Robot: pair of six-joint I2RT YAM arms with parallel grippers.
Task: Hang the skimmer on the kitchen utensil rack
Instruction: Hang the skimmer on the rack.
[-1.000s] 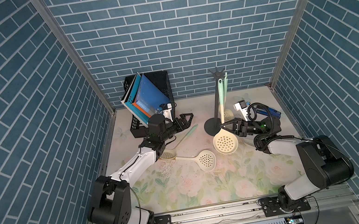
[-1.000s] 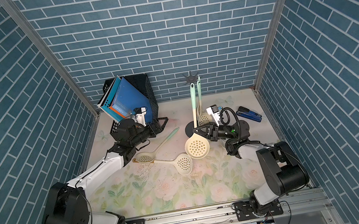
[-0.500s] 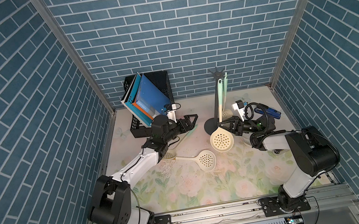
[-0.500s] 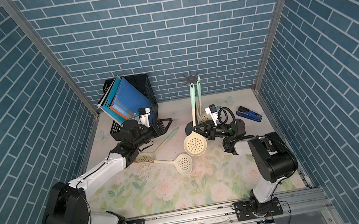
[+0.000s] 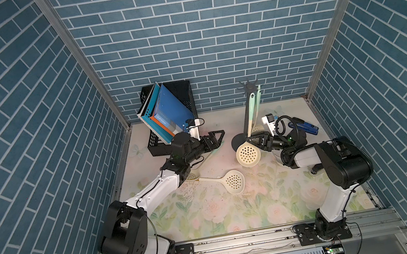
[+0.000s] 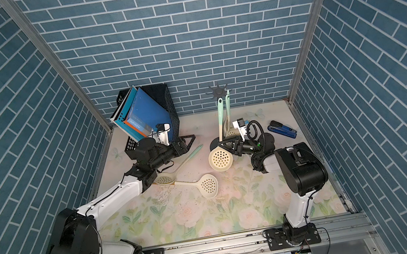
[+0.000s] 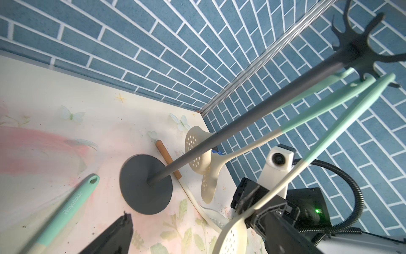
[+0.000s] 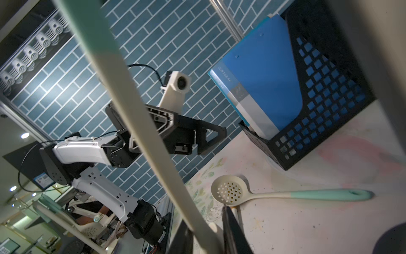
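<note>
Skimmer (image 5: 247, 155): the cream neck, just above the perforated bowl, lies between the fingers (image 8: 232, 233) of the right gripper (image 5: 256, 141). Whether they pinch the neck or stand slightly off it cannot be told. The mint handle runs up to the crown of hooks on the kitchen utensil rack (image 5: 247, 88), and its top end meets the crown in both top views. No view shows whether the hanging eye is seated over a hook.

Recommended procedure (judgement):
1. Release only with the eye fully over a hook. If in doubt, lower the neck slightly so the handle's weight settles it.
2. Spread the jaws gradually and avoid any twist. A nudged bowl would swing and could lift the eye off.
3. Withdraw to the right, level, away from the thin pole. Do not rise along the handle.
4. Stay clear of the two hung skimmers (image 7: 197, 151) just behind the pole.

The left gripper (image 5: 216, 140) is spread wide and empty, left of the rack and near the black mesh file box (image 5: 184, 100). It is not needed here. Three spare skimmers (image 6: 207, 186) lie on the floral mat (image 5: 264, 206).
</note>
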